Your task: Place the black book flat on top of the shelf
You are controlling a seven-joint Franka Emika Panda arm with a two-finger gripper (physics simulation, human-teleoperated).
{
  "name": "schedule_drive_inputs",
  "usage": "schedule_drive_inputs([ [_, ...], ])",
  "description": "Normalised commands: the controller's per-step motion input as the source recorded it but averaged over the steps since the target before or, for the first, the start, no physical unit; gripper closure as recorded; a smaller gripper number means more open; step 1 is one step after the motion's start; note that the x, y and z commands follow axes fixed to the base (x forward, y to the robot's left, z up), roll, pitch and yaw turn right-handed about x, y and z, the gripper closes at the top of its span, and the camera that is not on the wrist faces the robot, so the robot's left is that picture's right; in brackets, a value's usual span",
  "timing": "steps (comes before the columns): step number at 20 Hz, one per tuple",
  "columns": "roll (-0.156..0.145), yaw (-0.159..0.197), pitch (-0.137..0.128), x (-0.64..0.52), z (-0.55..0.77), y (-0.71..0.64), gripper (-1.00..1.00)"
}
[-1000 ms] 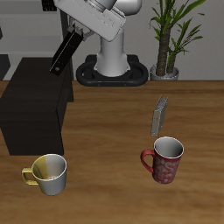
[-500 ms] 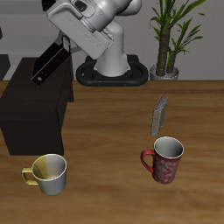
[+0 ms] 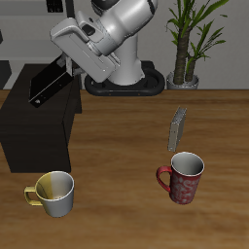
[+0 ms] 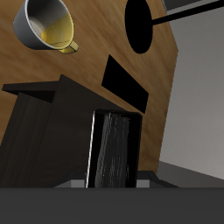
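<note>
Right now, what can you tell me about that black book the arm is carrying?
The black book is a thin, dark, rectangular hardcover with a small white mark near one end. It is held in the hand by one end, tilted at a slant, in the air just above the flat top of the shelf. It does not appear to rest on the shelf yet. In the wrist view its grey page edges show between the black covers.

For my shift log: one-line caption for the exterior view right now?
End effector holds the black book tilted above the shelf, not yet laid flat.
</note>
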Motion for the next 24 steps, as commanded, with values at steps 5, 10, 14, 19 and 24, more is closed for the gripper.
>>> schedule_drive_inputs([
  [5,-0.072,-0.044,0.068,0.09,-0.21,-0.14,1.00],
  [10,0.006,0.019,0.030,0.07,-0.21,0.03,1.00],
  [14,0.012,-0.010,0.043,0.10,-0.18,0.00,1.00],
  [19,0.026,-0.011,0.109,0.09,-0.23,-0.08,1.00],
  [24,0.073,-0.057,0.065,0.15,-0.15,-0.04,-1.00],
])
